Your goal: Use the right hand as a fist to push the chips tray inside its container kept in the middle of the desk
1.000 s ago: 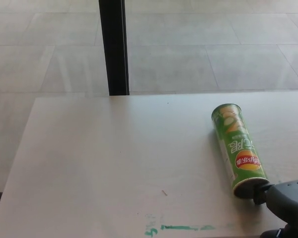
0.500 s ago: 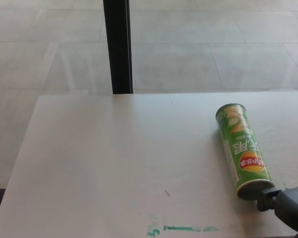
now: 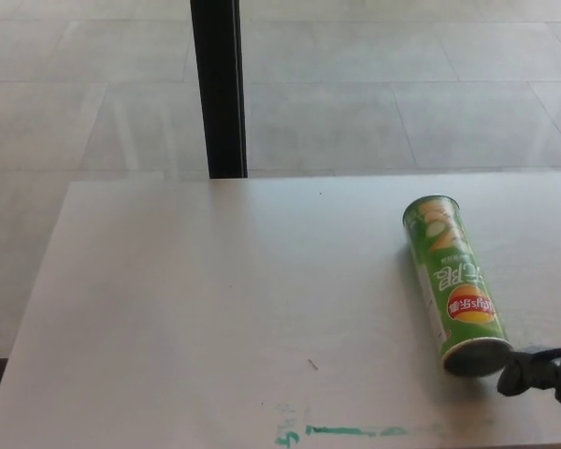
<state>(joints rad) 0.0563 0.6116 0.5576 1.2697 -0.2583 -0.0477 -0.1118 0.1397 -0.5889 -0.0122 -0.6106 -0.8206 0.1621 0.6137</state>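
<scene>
Pulled back toward the lower right corner since the earlier frames: right hand [image 3: 542, 371], now showing only as a small black part at the picture's edge. One second ago reached much further in and touched the near end of the chips container [image 3: 452, 283]; now still right at the near end's right edge, with no strip of desk seen between. Whether fingers apart or together: cannot tell, too little of the hand visible. Left hand not seen anywhere.

Chips container: green tube, lying on its side on the white desk [image 3: 196, 299], right of the middle. Far end pointed away from the robot, near end turned toward the lower right, dark and round. Red and yellow logo on the side, close to the near end. Almost the same place and direction as before. Tray not visible outside the tube.

Green marker line [image 3: 355, 431] near the front edge of the desk. Black post [image 3: 217, 89] upright behind the desk, against a pale tiled floor [image 3: 402, 84].
</scene>
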